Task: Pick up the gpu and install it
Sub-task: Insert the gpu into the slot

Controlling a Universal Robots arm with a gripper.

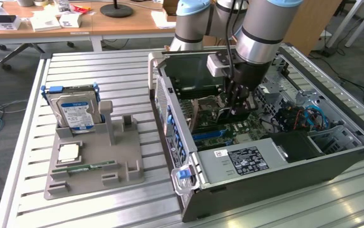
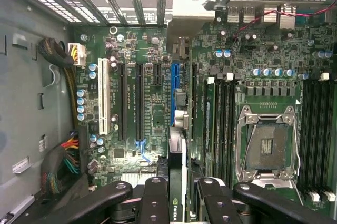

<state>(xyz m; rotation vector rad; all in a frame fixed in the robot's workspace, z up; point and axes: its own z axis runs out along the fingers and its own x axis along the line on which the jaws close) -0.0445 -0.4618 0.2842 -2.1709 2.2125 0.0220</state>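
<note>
The gpu (image 2: 177,155) shows edge-on in the wrist view, a thin card with a green logo on its dark face. My gripper (image 2: 178,195) is shut on it, one black finger (image 2: 155,192) on each side. The card hangs upright just above the motherboard (image 2: 142,50), in line with the blue slot (image 2: 172,92). In the exterior view my gripper (image 1: 236,107) reaches down inside the open computer case (image 1: 169,95), over the green board, and the fingers mostly hide the card there.
Inside the case lie an open CPU socket (image 2: 266,147), black memory slots (image 2: 224,124), a grey power supply (image 1: 242,159) and cable bundles (image 2: 66,161). On the exterior view's left a grey holder (image 1: 125,161) carries a blue-labelled hard drive (image 1: 77,111), a RAM stick (image 1: 83,167) and a processor (image 1: 68,152).
</note>
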